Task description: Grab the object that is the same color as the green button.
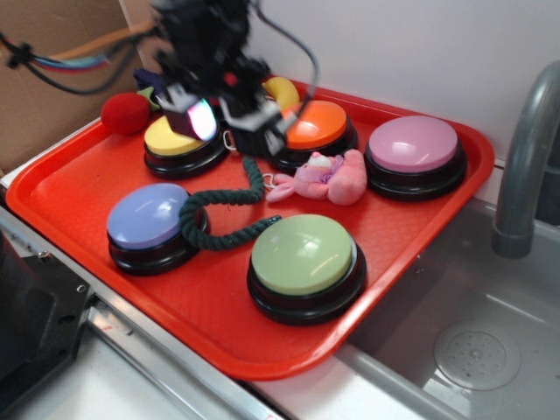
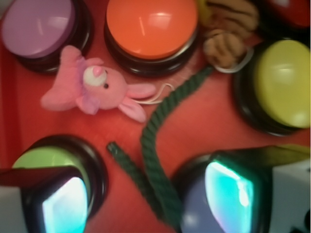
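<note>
Right now your gripper (image 1: 226,112) hangs above the back of the red tray (image 1: 70,188), between the yellow button (image 1: 179,140) and the orange button (image 1: 317,127). From the wrist view its two fingers (image 2: 63,204) stand wide apart with nothing between them. The dark green rope (image 1: 223,214) lies on the tray floor well below the claw: its loop curls beside the light blue button (image 1: 149,219), one end stops just short of the pale green button (image 1: 304,255), and its tail runs back toward the orange button. You can see a pink plush bunny (image 1: 324,178) lying just beside that tail, in front of the orange button. A red ball (image 1: 125,113) sits at the tray's far left edge.
</note>
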`<action>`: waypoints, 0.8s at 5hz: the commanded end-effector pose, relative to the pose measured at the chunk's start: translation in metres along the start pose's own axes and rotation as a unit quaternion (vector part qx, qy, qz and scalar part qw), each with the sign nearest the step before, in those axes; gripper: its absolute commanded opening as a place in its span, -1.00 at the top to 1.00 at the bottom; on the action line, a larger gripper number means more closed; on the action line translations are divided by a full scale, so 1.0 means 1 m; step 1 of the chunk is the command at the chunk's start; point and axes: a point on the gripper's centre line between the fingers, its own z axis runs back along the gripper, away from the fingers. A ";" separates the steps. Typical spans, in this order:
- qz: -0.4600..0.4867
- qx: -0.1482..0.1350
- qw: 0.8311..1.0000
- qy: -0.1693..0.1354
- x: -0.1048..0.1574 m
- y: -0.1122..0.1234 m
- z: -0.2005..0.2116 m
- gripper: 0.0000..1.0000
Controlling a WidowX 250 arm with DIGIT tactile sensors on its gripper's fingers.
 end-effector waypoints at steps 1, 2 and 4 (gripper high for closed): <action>-0.009 -0.016 1.000 -0.009 0.023 -0.006 -0.034 -1.00; -0.007 -0.006 1.000 0.006 0.020 -0.006 -0.041 -1.00; -0.002 0.018 0.999 0.031 0.012 -0.002 -0.048 -1.00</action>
